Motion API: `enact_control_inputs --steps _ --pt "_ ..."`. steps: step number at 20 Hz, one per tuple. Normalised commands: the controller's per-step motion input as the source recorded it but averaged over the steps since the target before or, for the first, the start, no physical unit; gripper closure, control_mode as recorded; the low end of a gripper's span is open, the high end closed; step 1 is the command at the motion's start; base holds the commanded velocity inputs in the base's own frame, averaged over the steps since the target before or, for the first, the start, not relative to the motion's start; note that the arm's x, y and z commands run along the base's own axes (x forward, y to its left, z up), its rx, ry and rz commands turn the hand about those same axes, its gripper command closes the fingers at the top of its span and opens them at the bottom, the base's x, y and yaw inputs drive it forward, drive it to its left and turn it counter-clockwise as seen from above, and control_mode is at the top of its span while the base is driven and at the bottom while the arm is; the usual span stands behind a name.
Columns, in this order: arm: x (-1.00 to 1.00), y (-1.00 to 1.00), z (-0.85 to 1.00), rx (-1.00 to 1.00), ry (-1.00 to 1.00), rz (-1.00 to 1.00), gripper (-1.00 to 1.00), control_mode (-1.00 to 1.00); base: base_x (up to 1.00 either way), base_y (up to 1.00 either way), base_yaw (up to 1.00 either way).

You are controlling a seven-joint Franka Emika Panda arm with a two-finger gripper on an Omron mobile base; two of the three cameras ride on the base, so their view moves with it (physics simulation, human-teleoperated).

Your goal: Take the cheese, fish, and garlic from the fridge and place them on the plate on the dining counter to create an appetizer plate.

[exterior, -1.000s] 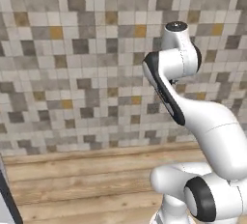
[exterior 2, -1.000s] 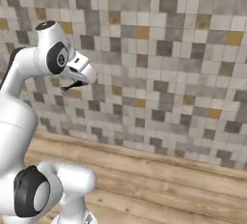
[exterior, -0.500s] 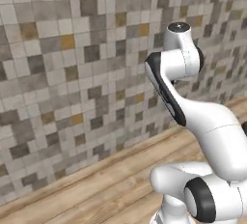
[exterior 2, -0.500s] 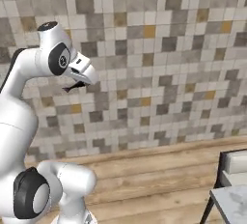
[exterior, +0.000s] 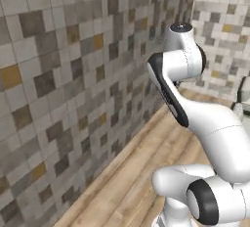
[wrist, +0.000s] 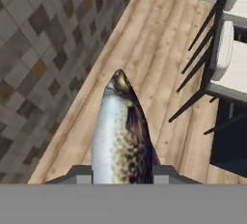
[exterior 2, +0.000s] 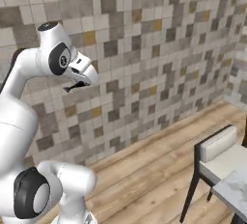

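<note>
Fish (wrist: pixel 123 136) sits clenched in your jaws, nose forward. Carry it level toward the stools (exterior 2: pixel 217 146); don't loosen before the plate.

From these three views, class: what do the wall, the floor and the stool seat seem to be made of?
The wall looks like small square ceramic or stone tiles, matt, in mixed greys, whites and ochres with pale grout lines. The floor looks like light wooden planks, with visible grain and seams. The stool seat appears to be a soft cream cushion on a thin dark frame, probably metal.

White arm folded upright, claw (wrist: pixel 122 172) clamped, held high
</note>
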Motion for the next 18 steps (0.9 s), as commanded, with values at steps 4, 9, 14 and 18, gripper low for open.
enact_control_inputs --steps 4,9,14,18 --pt "0.00 0.00 0.00 0.00 0.00 0.00 1.00 1.00 0.64 0.58 -0.73" --pt "0.00 0.00 0.00 0.00 0.00 0.00 1.00 1.00 0.62 0.65 -0.72" --pt "0.00 0.00 0.00 0.00 0.00 0.00 1.00 1.00 0.63 0.69 -0.71" --pt "0.00 0.00 0.00 0.00 0.00 0.00 1.00 1.00 0.69 0.73 -0.68"
